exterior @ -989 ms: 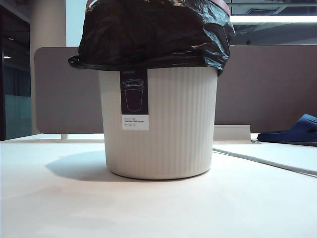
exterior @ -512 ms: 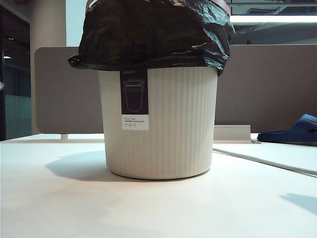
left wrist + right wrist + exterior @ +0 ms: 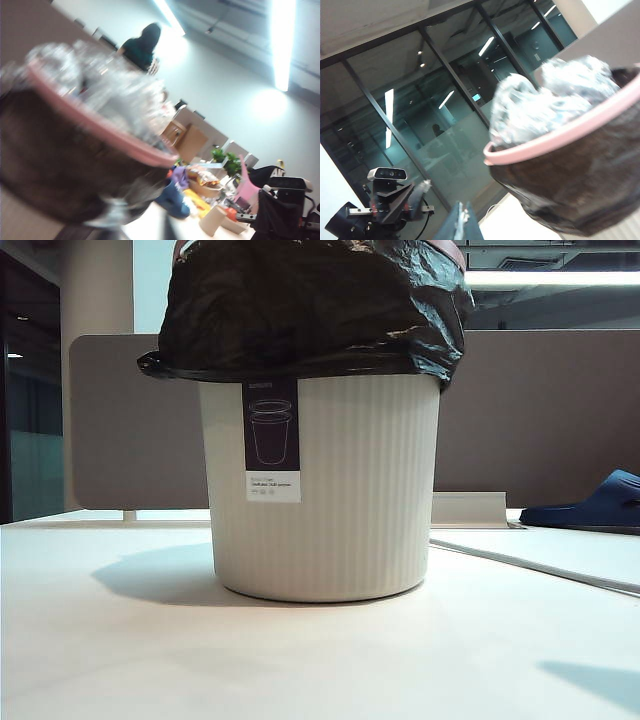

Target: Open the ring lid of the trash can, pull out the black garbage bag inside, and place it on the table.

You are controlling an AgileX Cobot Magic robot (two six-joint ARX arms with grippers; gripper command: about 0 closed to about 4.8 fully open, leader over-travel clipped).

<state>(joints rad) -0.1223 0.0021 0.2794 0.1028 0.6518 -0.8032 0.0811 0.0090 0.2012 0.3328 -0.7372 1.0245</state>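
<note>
On the surface: a large cream-white round plastic trash can with vertical ribs point(image 3: 340, 500) stood upright in the middle of the broad, smooth white tabletop point(image 3: 100, 660).
Label sticker: a tall black-and-white sticker point(image 3: 272, 440) sat on the can's front wall, under the rim.
Bag: the glossy, wrinkly black thin-plastic garbage bag point(image 3: 310, 310) was inside the can, its edge folded down over the rim all round.
Film: crumpled clear plastic film point(image 3: 545, 95) heaped above the rim.
Ring lid: the thin pink plastic hoop point(image 3: 560, 137) lay around the rim, over the black bag, not yet lifted.
Left claw: beside the can near rim height; only a blurred dark sliver point(image 3: 166, 231) showed, so I could not tell how its jaws stood.
Right claw: on the can's other side, near the rim; one dark tip point(image 3: 462, 220) showed, jaws closed with nothing between them.
Behind: a grey-brown partition panel point(image 3: 540, 410) stood past the surface's far edge.
Far right: a dark blue slipper point(image 3: 590, 505) lay well apart from the can.
</note>
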